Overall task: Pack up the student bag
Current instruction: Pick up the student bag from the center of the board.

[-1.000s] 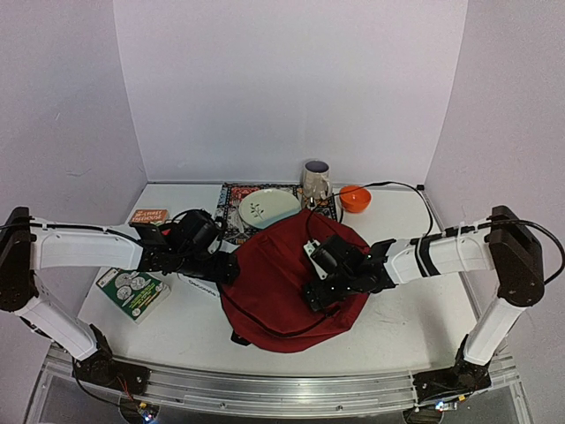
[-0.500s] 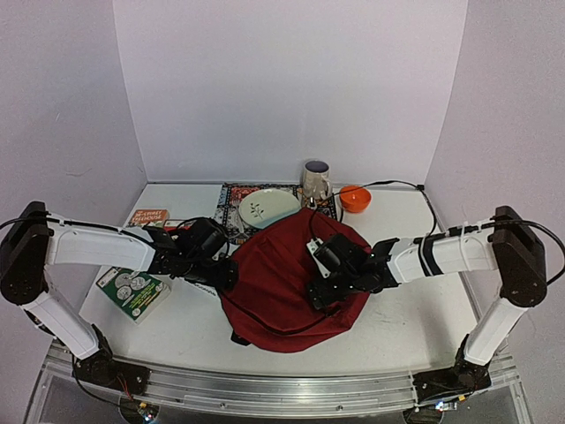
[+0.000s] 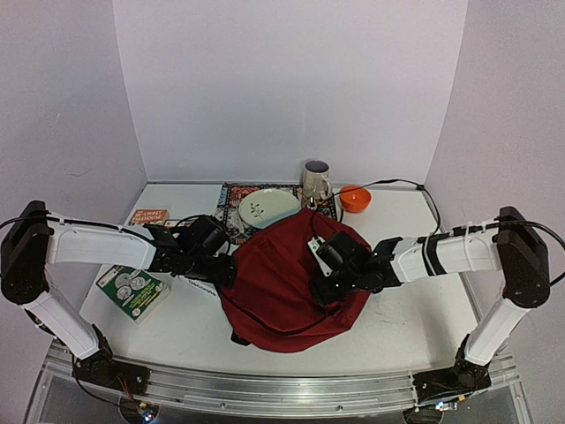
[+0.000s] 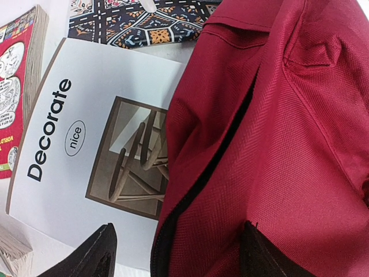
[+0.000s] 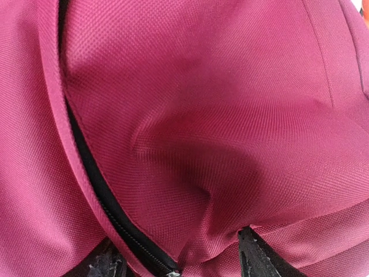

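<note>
Red bag [image 3: 274,287] slumped on the tabletop [image 3: 402,305], plate [image 3: 268,208] just behind it. Left gripper [image 4: 179,231] at the bag's left edge, jaws wide, one finger over a magazine [image 4: 86,144]. Right gripper [image 5: 176,239] on the bag's right side, jaws wide over the fabric.

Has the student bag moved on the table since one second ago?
No. The student bag keeps its place: its far edge still meets the patterned mat just below the mug, as before.
</note>
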Controlling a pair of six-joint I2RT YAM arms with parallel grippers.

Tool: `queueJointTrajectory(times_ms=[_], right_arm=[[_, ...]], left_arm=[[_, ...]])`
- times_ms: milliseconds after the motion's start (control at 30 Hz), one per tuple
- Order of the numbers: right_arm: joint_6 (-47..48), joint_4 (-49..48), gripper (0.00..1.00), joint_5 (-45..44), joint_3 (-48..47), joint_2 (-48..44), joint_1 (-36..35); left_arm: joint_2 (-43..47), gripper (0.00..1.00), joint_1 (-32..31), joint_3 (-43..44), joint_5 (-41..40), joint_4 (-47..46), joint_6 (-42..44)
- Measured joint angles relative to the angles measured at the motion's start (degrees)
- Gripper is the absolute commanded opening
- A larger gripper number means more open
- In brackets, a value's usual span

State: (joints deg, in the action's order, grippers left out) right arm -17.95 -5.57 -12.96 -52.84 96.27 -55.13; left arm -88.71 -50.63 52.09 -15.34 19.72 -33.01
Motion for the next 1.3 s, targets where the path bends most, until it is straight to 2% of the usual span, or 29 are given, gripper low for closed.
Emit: queueJointTrajectory(times_ms=[100,167,300,433,767,1067,1300], right_arm=[[0.5,-0.4,0.50,0.2,0.0,1.0,0.0],[0.8,-0.8,0.40,0.4,0.0,2.1,0.1],[1.1,-1.8,0.14,1.0,0.0,4.1,0.3],[1.6,-2.3,0.00,2.2,0.0,4.0,0.2],[2.9,1.2,0.00,4.5,-0.4,-7.4,0.3],[1.5,3.3,0.00,6.0,-2.6,-10.0,0.2],[-0.8,5.3,0.00,5.8,-2.6,-14.2,0.2]], left_arm=[[-0.5,0.74,0.0,0.2,-0.2,-0.1,0.0],[-0.7,0.73,0.0,0.2,-0.3,0.0,0.0],[-0.7,0.73,0.0,0.2,-0.4,0.0,0.0],[-0.7,0.73,0.0,0.4,-0.5,0.1,0.3],[-0.8,0.74,0.0,4.7,-3.1,1.3,4.5],[-3.5,0.73,0.0,13.6,-5.4,0.6,11.3],[-10.2,0.73,0.0,21.0,-1.5,-2.6,14.6]])
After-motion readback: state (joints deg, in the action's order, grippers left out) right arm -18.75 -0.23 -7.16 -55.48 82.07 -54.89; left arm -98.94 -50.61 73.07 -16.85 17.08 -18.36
